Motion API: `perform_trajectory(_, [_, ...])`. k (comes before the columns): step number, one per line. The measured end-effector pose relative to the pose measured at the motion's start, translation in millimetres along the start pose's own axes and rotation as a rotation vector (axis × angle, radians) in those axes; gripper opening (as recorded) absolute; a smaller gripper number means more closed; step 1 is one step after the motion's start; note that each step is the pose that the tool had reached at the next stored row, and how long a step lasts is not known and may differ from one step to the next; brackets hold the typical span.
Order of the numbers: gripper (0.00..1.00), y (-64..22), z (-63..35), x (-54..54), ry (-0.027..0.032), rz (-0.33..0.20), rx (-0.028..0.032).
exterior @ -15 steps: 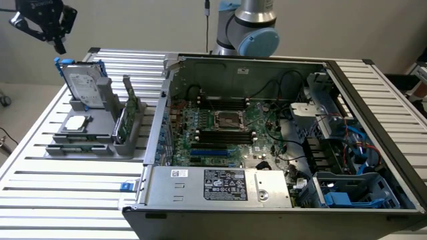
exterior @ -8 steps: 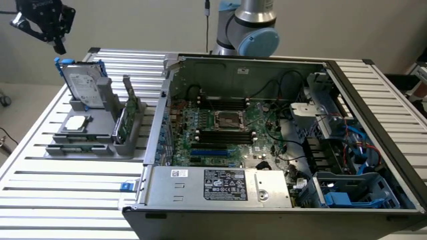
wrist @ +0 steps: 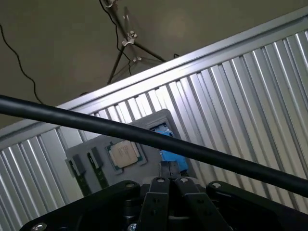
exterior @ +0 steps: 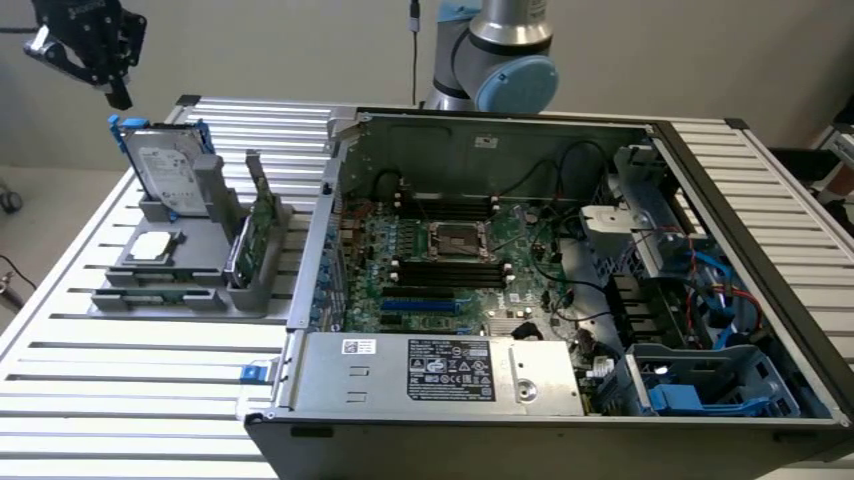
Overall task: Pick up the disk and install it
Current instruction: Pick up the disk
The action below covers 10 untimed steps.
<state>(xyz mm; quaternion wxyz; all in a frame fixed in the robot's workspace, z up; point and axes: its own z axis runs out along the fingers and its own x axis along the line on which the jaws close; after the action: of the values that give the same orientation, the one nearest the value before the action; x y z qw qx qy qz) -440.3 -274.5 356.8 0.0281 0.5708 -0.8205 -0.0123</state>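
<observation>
The black gripper (exterior: 118, 97), closed and empty, hangs just above the silver-grey hard drive in its blue plastic carrier (exterior: 170, 165) and slightly toward the exterior view's left. The drive stands on edge, long axis upright, in a grey holder (exterior: 200, 280) on the slatted metal desk (exterior: 80, 400). Nothing blocks the drive's top edge. A thin green circuit card (exterior: 251, 228) stands near it, and a square silver chip (exterior: 151, 247) lies below.

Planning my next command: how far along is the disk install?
Done: nothing that shows. The disk stands upright in its grey holder on the table, ungrasped. In hand: the end effector hovers above the disk, clear of it, shut and empty. Left: both the pickup and the install, since the disk is not in the open computer case.
</observation>
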Motion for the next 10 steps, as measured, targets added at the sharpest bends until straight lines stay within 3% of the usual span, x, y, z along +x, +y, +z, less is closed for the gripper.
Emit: perform_trajectory(10, [0.11,-0.1,1.1,0.0,0.0095,-0.181,0.0058])
